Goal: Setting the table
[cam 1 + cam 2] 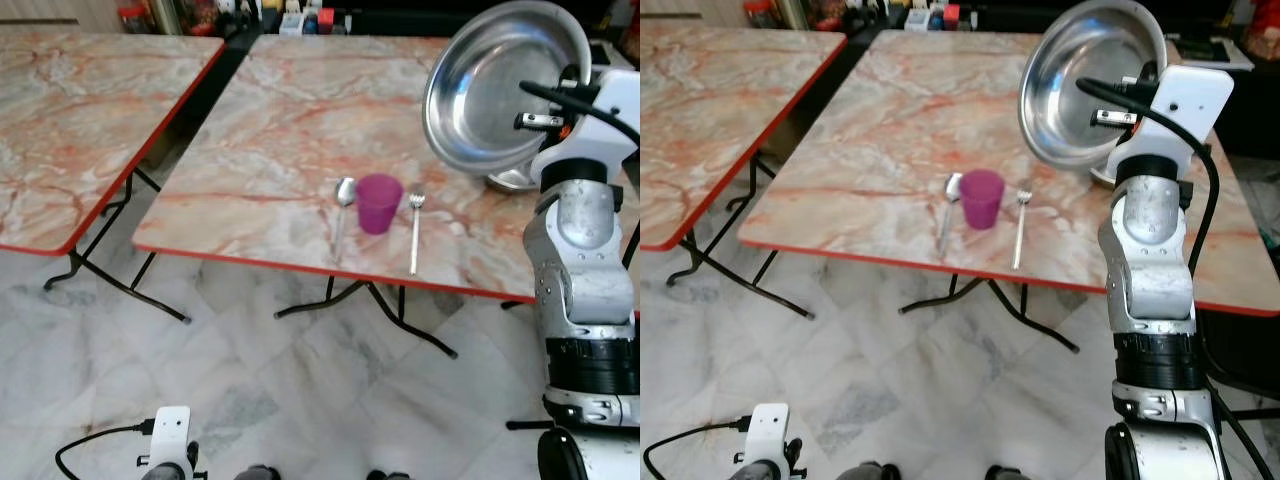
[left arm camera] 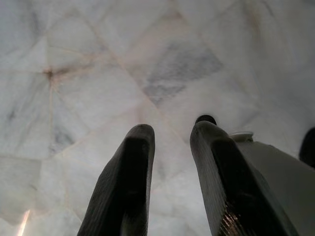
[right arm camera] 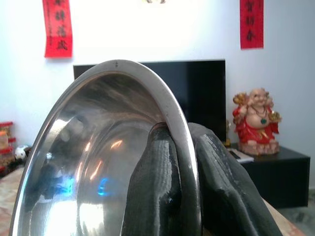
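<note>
My right fingers (image 3: 184, 196) are clamped on the rim of a steel bowl (image 3: 93, 167): in the right wrist view one black finger lies inside the bowl and the other outside, the rim pinched between them. Behind the bowl are a white wall, two red banners (image 3: 57, 27) at the upper corners, a dark screen (image 3: 197, 91) and a red figurine (image 3: 256, 120) on a black cabinet at the right.

In the left wrist view, my left fingers (image 2: 170, 162) are apart, with a plain gap between the two, pointing down at the marble floor (image 2: 123, 59).

In the left eye view, the bowl (image 1: 495, 85) is at the upper right, tilted up on edge above the counter (image 1: 280, 130), its hollow facing the camera. A second steel dish (image 1: 512, 180) lies on the counter just under it. At the centre of the frame, near the counter's red front edge, a purple cup (image 1: 379, 203) stands upright between a spoon (image 1: 342, 212) on its left and a fork (image 1: 414, 228) on its right, both just beside it with their handles pointing toward the edge. Another marble-topped counter (image 1: 80, 110) fills the upper left. My left arm (image 1: 170, 440) hangs low at the bottom left.
</note>
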Robot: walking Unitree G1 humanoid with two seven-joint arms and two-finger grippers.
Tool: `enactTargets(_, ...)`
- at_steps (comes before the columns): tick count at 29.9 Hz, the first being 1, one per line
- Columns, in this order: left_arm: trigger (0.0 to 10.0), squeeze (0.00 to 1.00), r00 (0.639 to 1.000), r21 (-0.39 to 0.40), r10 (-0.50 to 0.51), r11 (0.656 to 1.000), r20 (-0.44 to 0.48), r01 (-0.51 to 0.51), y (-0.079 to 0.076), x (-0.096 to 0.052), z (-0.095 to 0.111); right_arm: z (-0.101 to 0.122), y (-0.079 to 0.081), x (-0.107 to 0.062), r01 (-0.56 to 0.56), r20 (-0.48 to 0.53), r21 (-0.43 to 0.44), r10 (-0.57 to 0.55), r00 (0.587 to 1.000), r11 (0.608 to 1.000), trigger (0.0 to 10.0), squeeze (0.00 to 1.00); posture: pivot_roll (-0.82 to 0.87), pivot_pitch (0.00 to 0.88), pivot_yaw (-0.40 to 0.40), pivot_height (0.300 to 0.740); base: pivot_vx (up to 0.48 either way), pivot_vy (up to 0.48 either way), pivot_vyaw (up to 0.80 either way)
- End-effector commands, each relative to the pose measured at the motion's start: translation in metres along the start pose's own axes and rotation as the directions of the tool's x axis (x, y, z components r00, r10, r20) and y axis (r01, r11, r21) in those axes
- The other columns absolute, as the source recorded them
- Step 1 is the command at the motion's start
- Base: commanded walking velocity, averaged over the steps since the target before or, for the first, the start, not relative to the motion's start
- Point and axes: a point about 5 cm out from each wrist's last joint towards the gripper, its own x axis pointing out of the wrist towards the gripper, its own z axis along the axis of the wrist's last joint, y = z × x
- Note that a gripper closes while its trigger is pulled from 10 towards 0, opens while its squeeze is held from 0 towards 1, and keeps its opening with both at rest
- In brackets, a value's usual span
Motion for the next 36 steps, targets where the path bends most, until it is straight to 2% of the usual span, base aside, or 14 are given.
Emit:
enactTargets(1,10.0,0.0,0.999,-0.018,0.027,0.999,-0.021,-0.027,0.007,-0.001,-0.006,0.011,0.006,0.0,-0.004,0.064,0.011,0.003,0.998,1.0,10.0,0.0,-0.08,0.172,0.045,0.74,0.0,0.48,0.0)
enactTargets(9,10.0,0.0,0.999,-0.023,0.031,0.999,-0.034,-0.032,0.008,-0.002,-0.007,0.02,0.01,0.002,0.005,0.113,0.005,-0.006,0.994,1.0,10.0,0.0,-0.08,0.168,0.041,0.74,0.0,0.48,0.0)
enactTargets(11,10.0,0.0,0.998,-0.051,0.047,0.997,-0.048,-0.05,0.01,-0.003,-0.011,0.022,0.012,0.003,0.002,0.127,0.012,-0.003,0.992,1.0,10.0,0.0,-0.08,0.165,0.04,0.74,0.0,0.48,0.0)
enactTargets(18,10.0,0.0,0.996,-0.057,0.063,0.996,-0.067,-0.067,0.019,-0.006,-0.019,0.019,0.016,0.001,-0.017,0.136,0.012,0.015,0.991,1.0,10.0,0.0,-0.08,0.152,0.038,0.74,0.0,0.48,0.0)
enactTargets(23,10.0,0.0,0.995,-0.063,0.067,0.995,-0.068,-0.071,0.019,-0.006,-0.02,0.017,0.018,0.0,-0.031,0.135,0.009,0.03,0.99,0.999,10.0,0.0,-0.07,0.144,0.032,0.74,0.0,0.48,0.0)
enactTargets(27,10.0,0.0,0.995,-0.069,0.069,0.995,-0.066,-0.073,0.02,-0.006,-0.02,0.01,0.02,-0.001,-0.041,0.115,0.008,0.04,0.993,0.999,10.0,0.0,-0.08,0.143,0.029,0.74,0.0,0.48,0.0)
enactTargets(30,10.0,0.0,0.996,-0.074,0.069,0.995,-0.059,-0.073,0.019,-0.006,-0.018,-0.014,0.019,-0.007,-0.032,0.016,0.045,0.032,0.999,0.998,10.0,0.0,-0.07,0.151,0.026,0.74,0.0,0.48,0.0)
enactTargets(32,10.0,0.0,0.996,-0.074,0.069,0.995,-0.058,-0.074,0.02,-0.006,-0.018,-0.019,0.018,-0.009,-0.032,0.001,0.037,0.032,0.999,0.999,10.0,0.0,-0.07,0.151,0.026,0.74,0.0,0.48,0.0)
enactTargets(33,10.0,0.0,0.996,-0.077,0.071,0.994,-0.056,-0.075,0.019,-0.006,-0.018,-0.031,0.017,-0.014,-0.039,-0.037,0.015,0.039,0.999,0.999,10.0,0.0,-0.07,0.151,0.026,0.74,0.0,0.48,0.0)
enactTargets(36,10.0,0.0,0.996,-0.078,0.073,0.994,-0.053,-0.077,0.019,-0.006,-0.017,-0.048,0.014,-0.023,-0.052,-0.096,-0.009,0.051,0.994,0.999,10.0,0.0,-0.07,0.16,0.025,0.74,0.0,0.48,0.0)
